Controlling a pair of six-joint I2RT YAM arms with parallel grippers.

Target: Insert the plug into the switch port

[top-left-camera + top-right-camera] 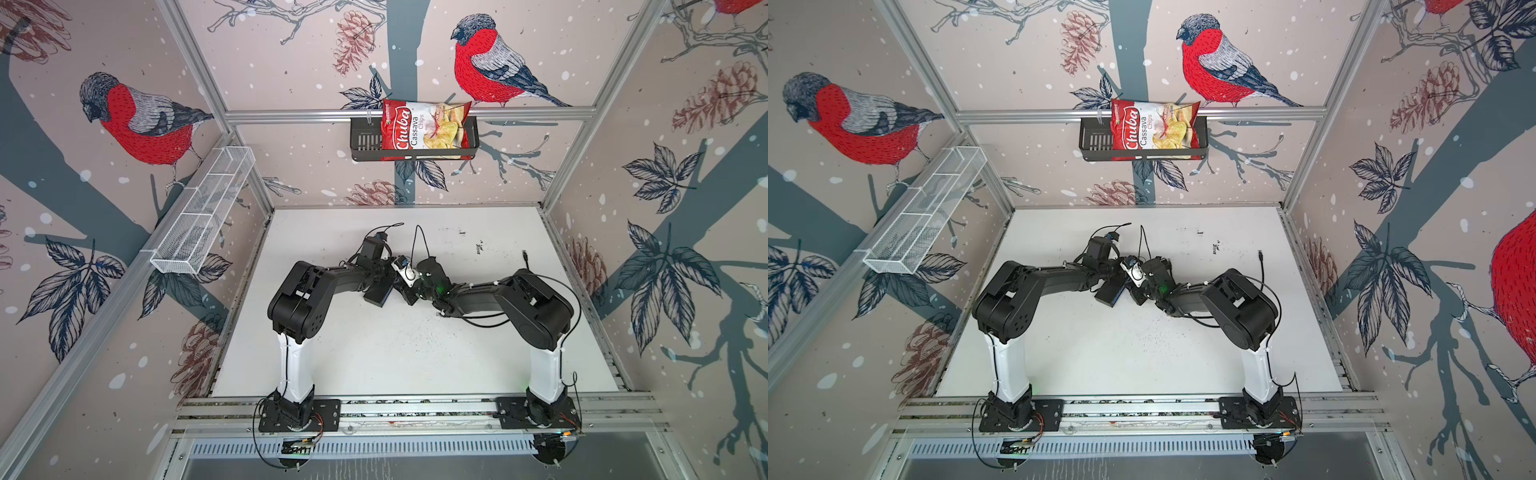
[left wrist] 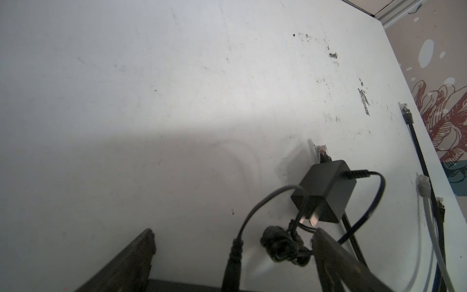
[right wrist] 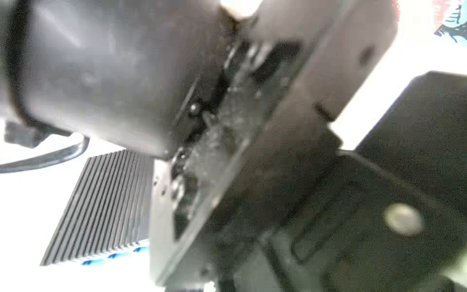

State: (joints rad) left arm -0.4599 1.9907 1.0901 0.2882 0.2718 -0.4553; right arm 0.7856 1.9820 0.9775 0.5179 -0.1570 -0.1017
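Mesh basket (image 1: 203, 212) hangs left; black basket (image 1: 365, 143) holds chips (image 1: 424, 124).

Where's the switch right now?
The switch lies flat near the middle of the table in both top views, beside the wrist of the left arm, where both arms meet.

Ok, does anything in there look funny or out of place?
Yes: a red chips bag lies sideways in the black wall basket, poking over its rim. A snack looks odd here.
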